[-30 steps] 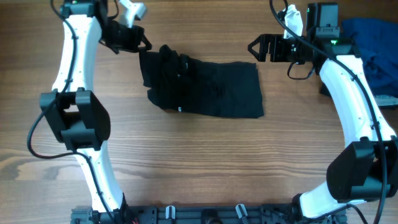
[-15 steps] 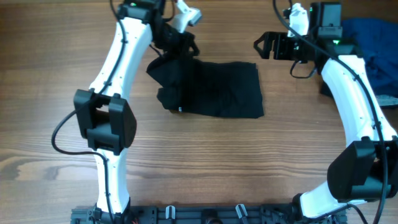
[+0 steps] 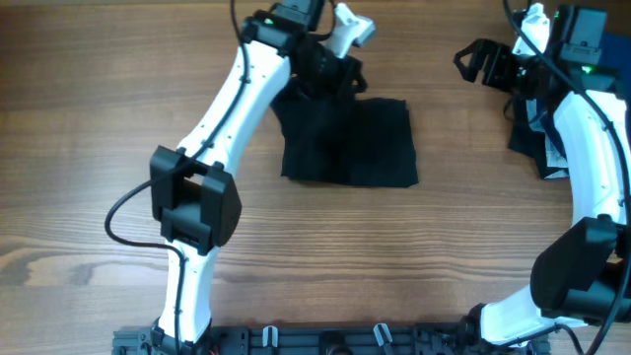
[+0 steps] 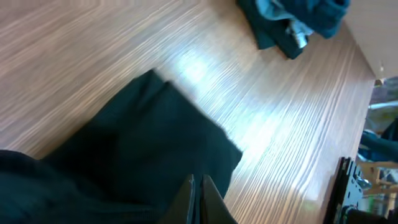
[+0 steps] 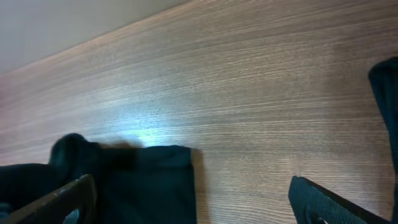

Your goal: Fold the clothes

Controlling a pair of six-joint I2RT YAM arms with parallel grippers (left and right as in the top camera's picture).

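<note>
The black garment (image 3: 355, 148) lies folded in a rough rectangle at the table's middle back. Its left part is lifted and carried over the rest by my left gripper (image 3: 330, 81), which is shut on the fabric at the garment's upper left. In the left wrist view the closed fingers (image 4: 199, 196) pinch black cloth (image 4: 124, 162). My right gripper (image 3: 471, 61) is open and empty, hovering above bare wood to the right of the garment. The right wrist view shows the garment's corner (image 5: 155, 180) between its spread fingers (image 5: 193, 199). No white logo shows.
A heap of blue and dark garments (image 3: 537, 133) lies at the right edge behind the right arm; it also shows in the left wrist view (image 4: 292, 22). The arm bases stand at the front edge. Bare wood table (image 3: 99, 197) spreads left and front.
My left gripper has moved right across the garment, dragging its left part over the middle, so the garment is narrower. My right gripper has moved right and back, away from the garment.
</note>
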